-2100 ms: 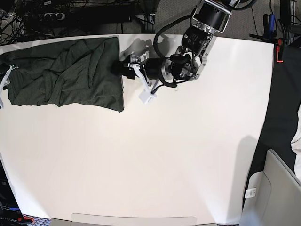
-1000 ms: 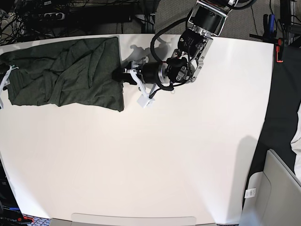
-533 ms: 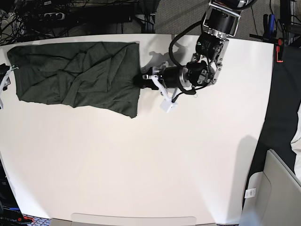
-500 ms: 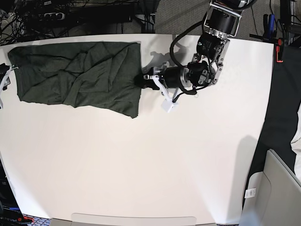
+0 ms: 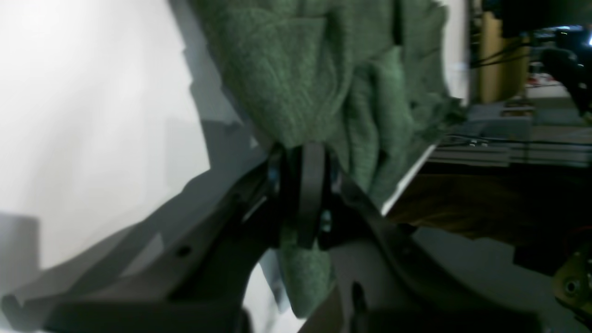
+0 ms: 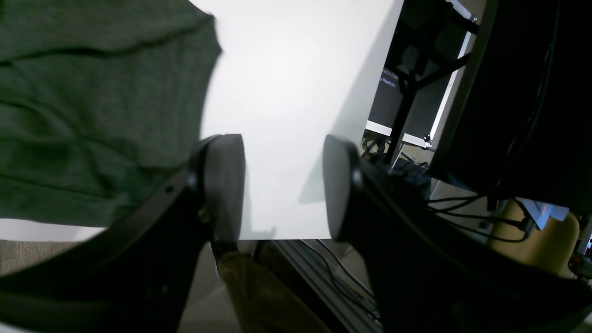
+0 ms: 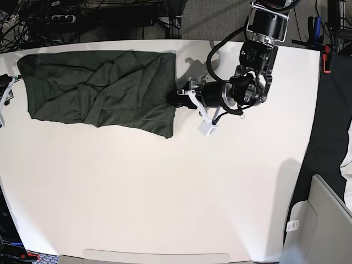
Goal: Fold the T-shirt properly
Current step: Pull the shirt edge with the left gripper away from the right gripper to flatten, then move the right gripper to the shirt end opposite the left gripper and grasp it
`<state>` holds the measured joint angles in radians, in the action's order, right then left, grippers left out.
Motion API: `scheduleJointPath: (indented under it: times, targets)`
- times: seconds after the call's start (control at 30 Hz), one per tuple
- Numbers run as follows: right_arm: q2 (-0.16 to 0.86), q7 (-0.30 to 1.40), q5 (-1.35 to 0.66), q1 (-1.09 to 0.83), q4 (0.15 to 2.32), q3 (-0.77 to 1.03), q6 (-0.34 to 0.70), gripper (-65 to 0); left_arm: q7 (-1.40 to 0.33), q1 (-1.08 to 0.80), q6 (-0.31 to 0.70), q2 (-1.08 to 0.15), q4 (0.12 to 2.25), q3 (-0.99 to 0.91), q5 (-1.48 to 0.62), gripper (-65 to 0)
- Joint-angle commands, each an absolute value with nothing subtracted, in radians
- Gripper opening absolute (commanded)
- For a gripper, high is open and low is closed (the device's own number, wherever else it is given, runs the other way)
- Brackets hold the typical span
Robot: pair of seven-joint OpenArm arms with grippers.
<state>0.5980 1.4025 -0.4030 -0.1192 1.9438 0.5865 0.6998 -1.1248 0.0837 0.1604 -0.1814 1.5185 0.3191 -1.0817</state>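
Observation:
The T-shirt (image 7: 99, 88) is a dark olive-green knit, lying rumpled and roughly flat across the table's far left part. My left gripper (image 7: 177, 98) reaches in from the right and is shut on the shirt's right edge. In the left wrist view its black fingers (image 5: 311, 185) pinch a bunched fold of the green fabric (image 5: 296, 78), which hangs on both sides of them. My right gripper (image 6: 282, 185) stands open over the table's left edge, with nothing between its pads. The shirt's near corner (image 6: 92, 92) lies just to the right of it.
The white table (image 7: 165, 192) stretches wide in front of and to the right of the shirt. A small white block (image 7: 207, 129) hangs off my left arm. Cables and a power strip (image 7: 60, 19) lie beyond the far edge. A grey bin (image 7: 324, 220) stands off the table's lower right.
My left gripper has dragged the shirt's right edge to the right. The whole shirt has slid that way and spread out flatter. My right gripper holds the same open stance.

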Motion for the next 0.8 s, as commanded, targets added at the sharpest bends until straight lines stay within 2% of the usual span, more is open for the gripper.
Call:
scheduleJointPath:
  times: [0.0,0.43,0.77]
  targets:
    - [0.624,1.396,-0.401,-0.108,1.960,0.599,0.698,-40.1,-1.121,0.104,0.166,-0.197,1.529,0.306,-1.104,-64.1]
    - [0.615,1.396,-0.395,-0.113,1.948,0.599,0.698,-40.1,-1.118,0.133,0.166,-0.309,1.443,0.266,-1.102,-64.1]
    - [0.467,1.396,-0.403,-0.058,1.755,0.595,0.698,-40.0,-1.121,0.110,0.166,-0.314,1.443,0.269,-1.102,-64.1]
